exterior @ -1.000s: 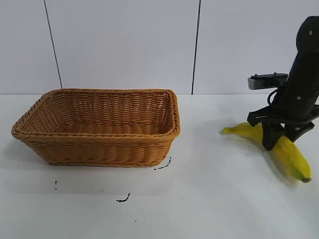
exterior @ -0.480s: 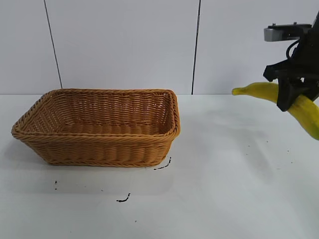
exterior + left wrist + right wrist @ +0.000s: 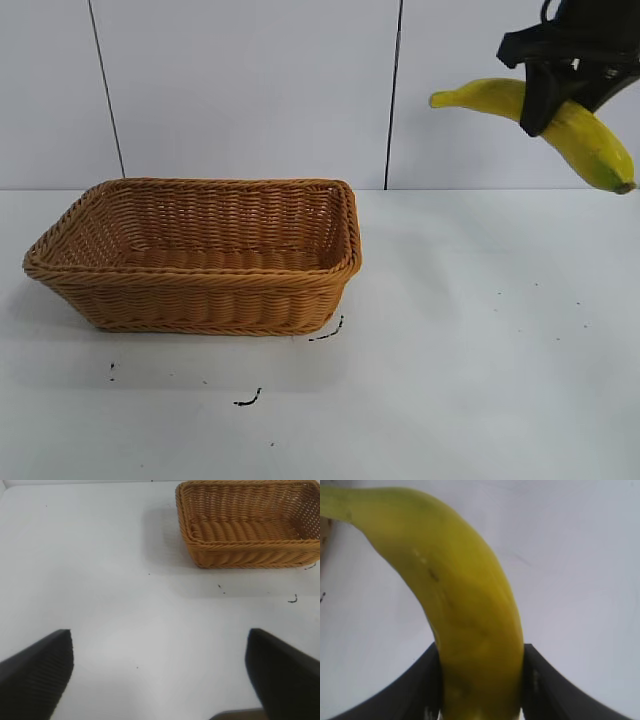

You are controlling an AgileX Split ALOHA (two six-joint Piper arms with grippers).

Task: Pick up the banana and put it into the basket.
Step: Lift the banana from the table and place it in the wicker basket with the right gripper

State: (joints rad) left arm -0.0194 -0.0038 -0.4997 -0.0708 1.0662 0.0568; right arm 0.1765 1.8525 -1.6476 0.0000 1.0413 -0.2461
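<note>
The right gripper (image 3: pixel 545 105) is clamped across the middle of the long curved yellow banana (image 3: pixel 590 145), holding it high in the air at far right, well apart from the rectangular tan woven wicker basket (image 3: pixel 200 300) on the white worktop (image 3: pixel 460 380) at left. The left gripper (image 3: pixel 160 675) hangs above the worktop, fingers spread apart.

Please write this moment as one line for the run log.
phase: carry | right gripper: shut on banana, raised right of basket | left gripper: open, idle over table | basket: empty
</note>
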